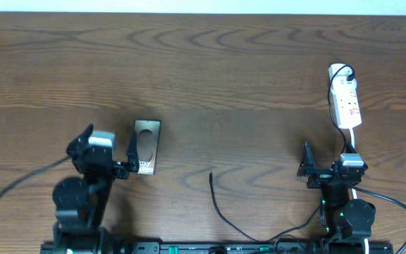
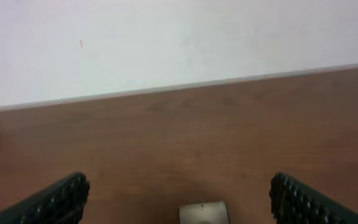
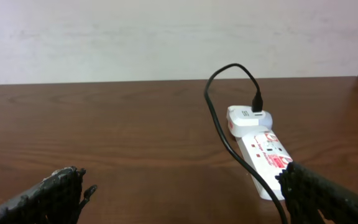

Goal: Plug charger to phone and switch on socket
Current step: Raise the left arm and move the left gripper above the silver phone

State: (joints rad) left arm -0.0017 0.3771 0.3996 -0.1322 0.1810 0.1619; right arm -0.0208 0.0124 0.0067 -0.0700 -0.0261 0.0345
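Note:
The phone [image 1: 147, 147] lies flat on the table left of centre, and its far end shows at the bottom of the left wrist view [image 2: 204, 213]. My left gripper [image 1: 108, 143] is open and empty, high above the table near the phone. The charger cable's free plug tip [image 1: 211, 174] lies on the bare table in the middle, and the cable runs back toward the front edge. The white socket strip [image 1: 346, 99] lies at the far right, with a white adapter and the black cable [image 3: 220, 127] plugged into its far end [image 3: 247, 118]. My right gripper [image 1: 328, 167] is open and empty, in front of the strip [image 3: 263, 152].
The wooden table [image 1: 245, 77] reaches back to a white wall [image 3: 135, 37]. The socket's white cord [image 1: 354, 141] runs toward the right arm. Thick black arm cables trail at the front left [image 1: 13, 190] and front right [image 1: 393, 201].

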